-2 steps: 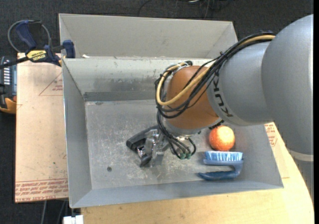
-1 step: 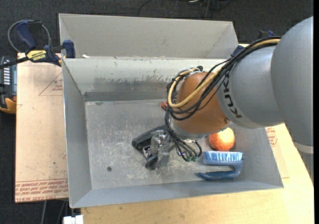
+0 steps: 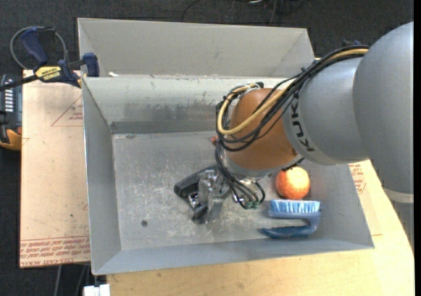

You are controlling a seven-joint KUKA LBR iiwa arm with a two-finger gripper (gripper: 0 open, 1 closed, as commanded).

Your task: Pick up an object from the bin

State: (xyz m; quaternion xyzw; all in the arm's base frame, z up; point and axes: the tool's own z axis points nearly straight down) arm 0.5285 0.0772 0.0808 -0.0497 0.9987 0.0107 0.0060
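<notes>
Orange ball [image 3: 293, 183] and blue brush [image 3: 294, 208] lie just beside the tool [image 3: 207, 201], apparently untouched. Tool's closure cannot be told. Nothing appears lifted; the pick remains.

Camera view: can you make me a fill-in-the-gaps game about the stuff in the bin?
1. The round thing is coloured ____.
2. The brush just below it has a handle that is ____.
3. In the camera view, the gripper is to the ____ of the round thing.

Missing words: orange; blue; left.
</notes>
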